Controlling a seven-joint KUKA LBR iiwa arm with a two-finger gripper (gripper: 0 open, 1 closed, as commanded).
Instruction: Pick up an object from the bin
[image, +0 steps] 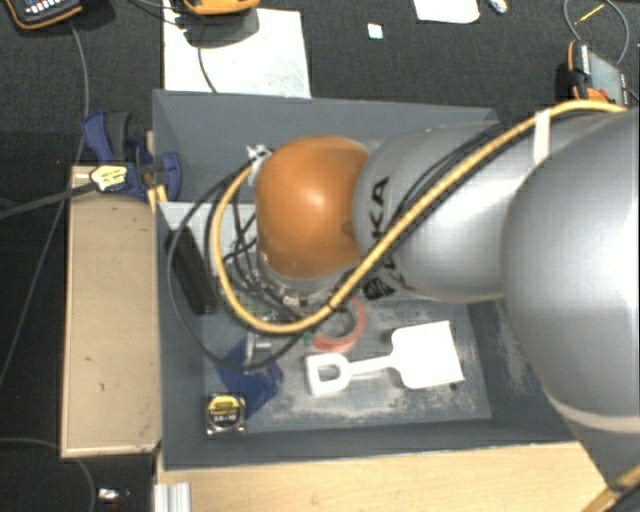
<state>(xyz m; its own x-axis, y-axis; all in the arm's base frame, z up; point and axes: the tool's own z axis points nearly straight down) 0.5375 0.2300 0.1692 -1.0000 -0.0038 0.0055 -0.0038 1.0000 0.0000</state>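
Under the orange wrist cover (310, 205), left-centre of the bin (380, 408), you've got the gripper (285, 298) w/ claw state can't tell, nearest a red ring (343, 340) touching a white toy shovel (385, 368), w/ a blue piece (250, 380) & yellow tape measure (225, 410) front-left.

Shovel (425, 358) lies right of the tape measure (225, 411) (ring (343, 338) just behind the shovel).

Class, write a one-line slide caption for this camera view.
Orange-covered wrist of the arm over the grey bin; white shovel, red ring, blue item and yellow tape measure lie near it.
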